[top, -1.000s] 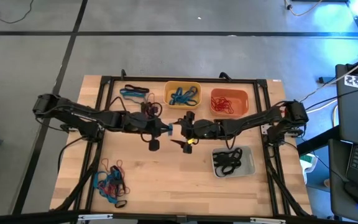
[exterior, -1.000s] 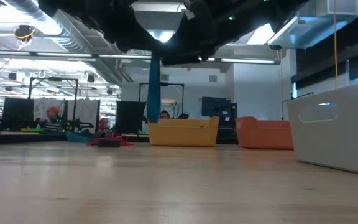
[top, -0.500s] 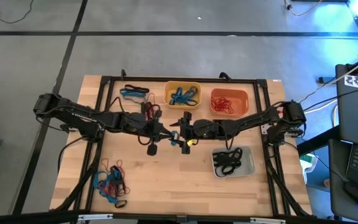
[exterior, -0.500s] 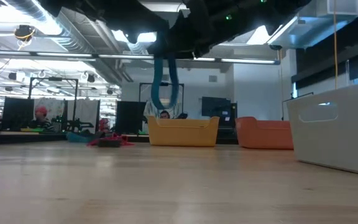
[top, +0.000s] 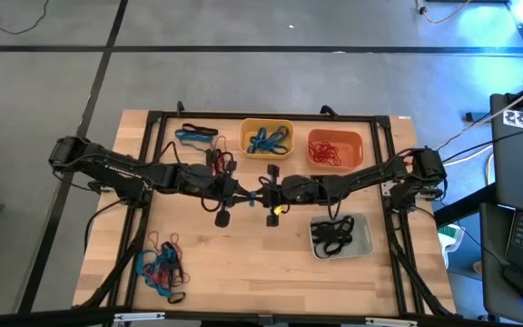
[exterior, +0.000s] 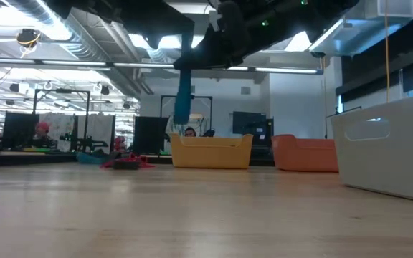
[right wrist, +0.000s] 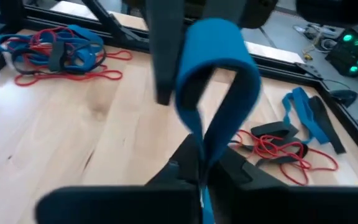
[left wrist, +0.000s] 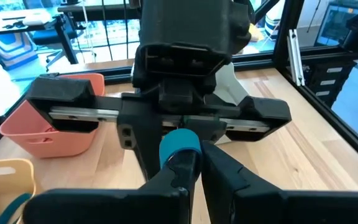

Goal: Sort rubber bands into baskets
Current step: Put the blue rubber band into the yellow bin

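Blue band [exterior: 183,97] hangs in the air over the middle of the table [top: 243,263], long way up and down, its loop at the top in the right wrist view. Both grippers meet there. The left gripper [top: 243,193] is pinched shut on the band, and the right gripper [top: 263,194] is pinched shut on it too. Behind them sit the yellow basket [top: 266,138] and the orange basket [top: 335,150]. The grey basket [top: 340,236] is nearer. No writing can be read.
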Motion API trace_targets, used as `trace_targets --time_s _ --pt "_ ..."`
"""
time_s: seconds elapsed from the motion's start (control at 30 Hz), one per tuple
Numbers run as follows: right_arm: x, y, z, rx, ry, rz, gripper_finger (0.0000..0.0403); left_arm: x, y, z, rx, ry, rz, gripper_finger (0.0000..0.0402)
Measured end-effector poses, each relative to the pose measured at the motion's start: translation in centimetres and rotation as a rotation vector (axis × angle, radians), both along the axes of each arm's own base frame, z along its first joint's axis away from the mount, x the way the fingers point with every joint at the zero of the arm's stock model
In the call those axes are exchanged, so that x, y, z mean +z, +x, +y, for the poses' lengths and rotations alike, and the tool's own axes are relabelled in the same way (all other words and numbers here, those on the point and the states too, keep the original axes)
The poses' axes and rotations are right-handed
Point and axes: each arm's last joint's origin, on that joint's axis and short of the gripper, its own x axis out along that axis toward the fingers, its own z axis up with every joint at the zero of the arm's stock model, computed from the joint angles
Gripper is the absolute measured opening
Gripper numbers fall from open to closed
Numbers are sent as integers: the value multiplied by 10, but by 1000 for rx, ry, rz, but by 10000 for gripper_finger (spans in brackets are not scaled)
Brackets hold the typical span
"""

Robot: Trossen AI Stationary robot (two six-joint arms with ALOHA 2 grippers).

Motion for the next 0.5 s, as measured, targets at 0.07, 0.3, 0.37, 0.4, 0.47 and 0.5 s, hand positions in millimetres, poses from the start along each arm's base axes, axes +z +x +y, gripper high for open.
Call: trace_targets --time_s 0.07,0.3,0.37,0.4,0.47,0.5 --pt "0 0 0 10 -14 1 13 0 0 0 0 -1 0 21" --pt "-1 0 0 11 -17 9 16 -2 2 0 9 -25 2 24" --pt "-1 0 0 12 -20 12 7 -3 2 0 1 -1 9 35" --pt "-1 0 0 13 -24 13 6 -4 3 0 -2 22 10 44" --pt "-2 -1 0 18 -48 23 12 -5 3 0 -4 47 20 67" --pt "-2 -1 -1 8 -62 29 17 -6 3 0 -5 51 30 79"
